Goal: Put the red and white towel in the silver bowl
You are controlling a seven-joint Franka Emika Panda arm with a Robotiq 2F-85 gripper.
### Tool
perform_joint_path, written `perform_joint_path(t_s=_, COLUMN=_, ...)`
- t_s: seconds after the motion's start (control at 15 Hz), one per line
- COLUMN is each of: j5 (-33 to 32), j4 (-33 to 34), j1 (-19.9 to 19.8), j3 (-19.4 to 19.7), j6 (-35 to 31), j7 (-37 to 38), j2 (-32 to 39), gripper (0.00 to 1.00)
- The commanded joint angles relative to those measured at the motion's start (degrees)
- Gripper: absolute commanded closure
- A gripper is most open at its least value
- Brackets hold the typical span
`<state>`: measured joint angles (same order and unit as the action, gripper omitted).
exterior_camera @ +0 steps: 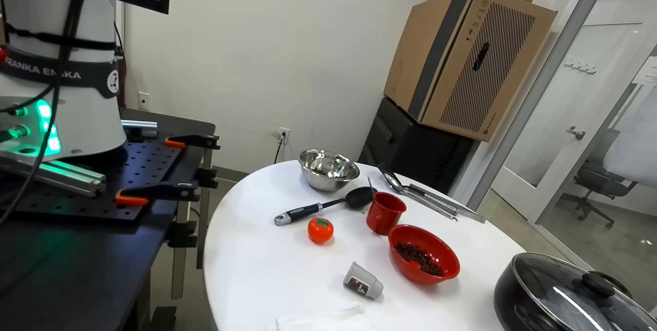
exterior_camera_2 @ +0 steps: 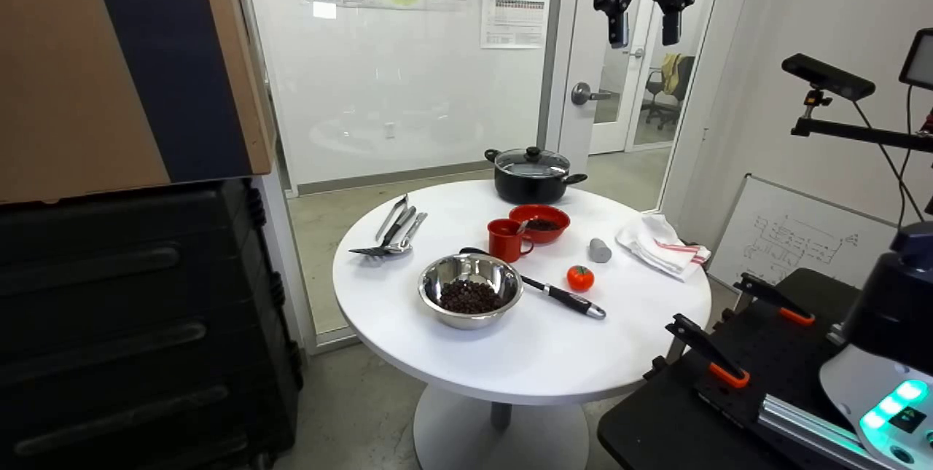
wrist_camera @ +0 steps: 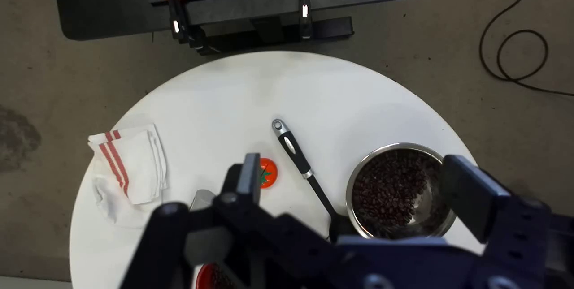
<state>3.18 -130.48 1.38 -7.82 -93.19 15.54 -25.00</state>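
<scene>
The white towel with red stripes (exterior_camera_2: 662,244) lies folded near the table edge in an exterior view. It also shows at the left of the wrist view (wrist_camera: 134,163), and only its white edge shows in an exterior view (exterior_camera: 321,319). The silver bowl (exterior_camera_2: 466,321) stands upright on the table with dark beans inside. It also shows in an exterior view (exterior_camera: 321,181) and in the wrist view (wrist_camera: 350,199), partly hidden by a finger. My gripper (exterior_camera_2: 645,44) is open and empty, high above the table. Its fingers are spread wide in the wrist view (wrist_camera: 353,158).
A black spoon (exterior_camera_2: 565,299) lies beside the silver bowl. A toy tomato (exterior_camera_2: 580,278), red mug (exterior_camera_2: 504,242), red bowl (exterior_camera_2: 557,235) with beans, grey cup (exterior_camera_2: 600,251), lidded pot (exterior_camera_2: 528,187) and metal utensils (exterior_camera_2: 397,233) stand or lie on the round white table (exterior_camera_2: 503,368).
</scene>
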Motion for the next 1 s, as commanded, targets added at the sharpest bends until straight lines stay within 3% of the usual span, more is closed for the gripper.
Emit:
perform_joint_path(t_s=0.0, j5=-0.1, j4=0.1, j1=0.3, j3=0.3, j6=0.1, j7=0.1, j2=0.1, gripper=0.0)
perform_joint_path(t_s=0.93, j5=-0.3, j4=0.4, j1=0.2, j3=0.1, j6=-0.7, j7=0.7, j2=0.8, gripper=0.0)
